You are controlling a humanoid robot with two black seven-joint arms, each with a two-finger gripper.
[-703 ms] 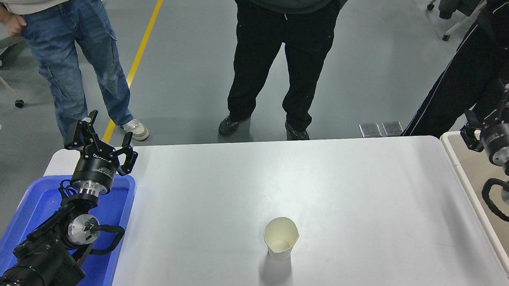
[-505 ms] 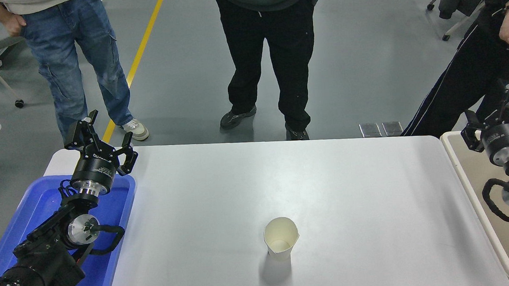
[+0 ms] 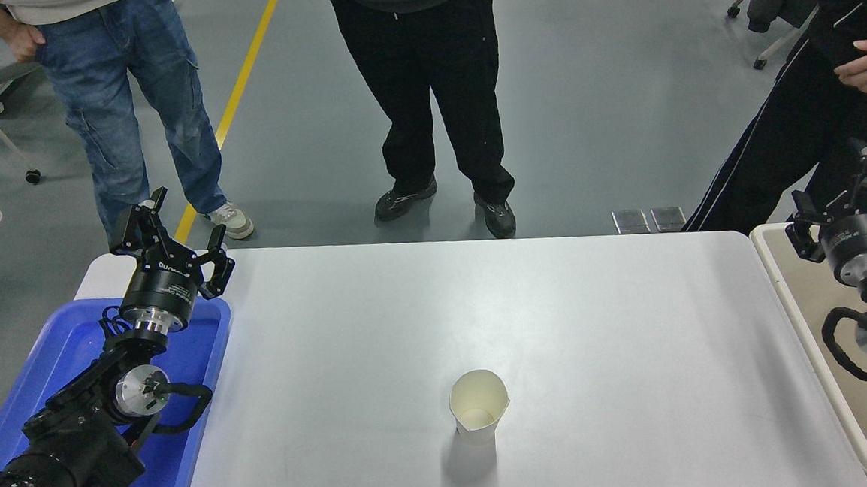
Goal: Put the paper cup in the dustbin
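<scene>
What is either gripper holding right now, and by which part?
Nothing is held. The paper cup stands alone on the white table. The left gripper is open over the blue bin; the right gripper is empty above the dustbin.

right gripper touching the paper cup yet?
Apart. Head view: right gripper hangs over the dustbin; bare table separates it from the paper cup.
</scene>
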